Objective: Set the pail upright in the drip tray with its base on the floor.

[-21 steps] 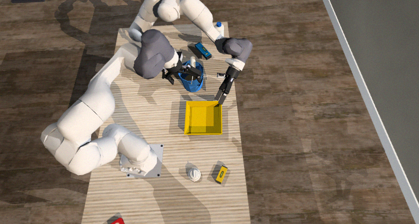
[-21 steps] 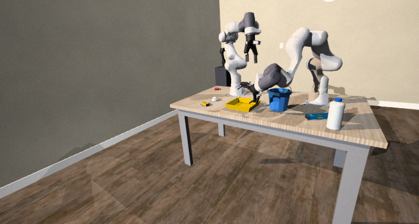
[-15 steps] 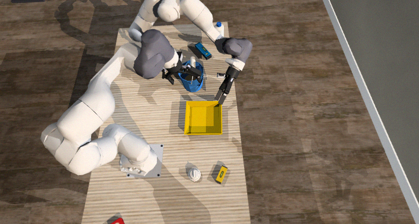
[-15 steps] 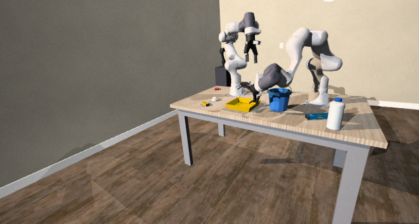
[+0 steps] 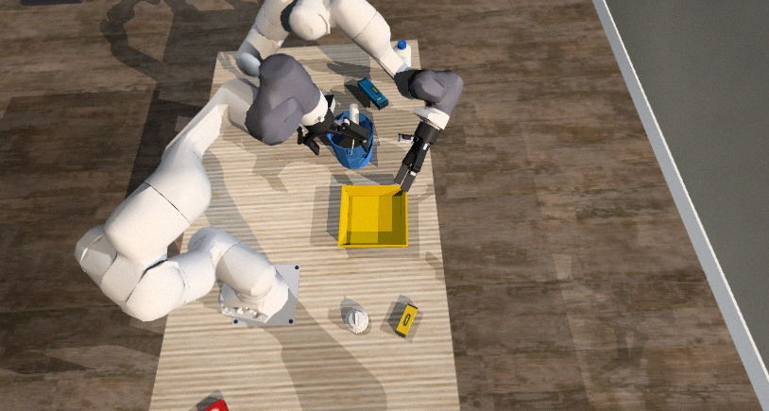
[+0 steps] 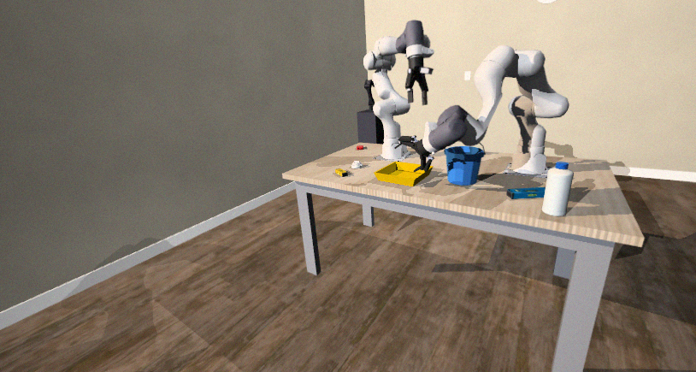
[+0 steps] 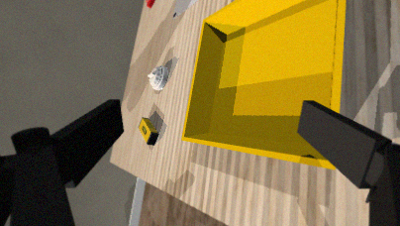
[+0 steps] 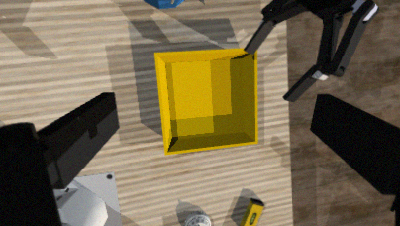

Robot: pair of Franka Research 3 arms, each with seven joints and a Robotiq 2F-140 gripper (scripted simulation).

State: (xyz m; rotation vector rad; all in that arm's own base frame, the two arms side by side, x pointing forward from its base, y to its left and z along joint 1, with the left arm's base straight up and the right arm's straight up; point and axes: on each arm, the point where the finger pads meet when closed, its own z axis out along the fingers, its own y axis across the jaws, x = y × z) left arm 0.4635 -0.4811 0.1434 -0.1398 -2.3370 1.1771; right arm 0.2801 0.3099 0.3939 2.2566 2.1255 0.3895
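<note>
Top view: blue plastic pail (image 5: pixel 352 161) (image 6: pixel 463 168) (image 8: pixel 164 2) upright on the pale wooden table (image 5: pixel 333 366) (image 6: pixel 321 174), near but outside the yellow rectangular tray (image 5: pixel 373 246) (image 6: pixel 392 177) (image 7: pixel 259 151) (image 8: pixel 256 99). Right gripper (image 5: pixel 339 145) (image 6: pixel 417 102) (image 8: pixel 215 111) overlaps the pail from above; left gripper (image 5: pixel 402 185) (image 6: pixel 411 154) (image 8: pixel 268 74) is at a tray corner.

Exterior view: pail stands between the tray and a white bottle with blue cap (image 5: pixel 402 55) (image 6: pixel 557 191). Right gripper hangs high, fingers apart, nothing held. Left gripper sits low, one finger at the tray's edge; contact cannot be told.

Left wrist view: fingers wide apart, tray not clamped. White ridged knob-like object (image 5: pixel 356 320) (image 6: pixel 356 164) (image 7: pixel 158 78) (image 8: pixel 198 220) lies beyond the tray.

Right wrist view: fingers wide apart; tray interior visible, pail cut off at the upper border
</note>
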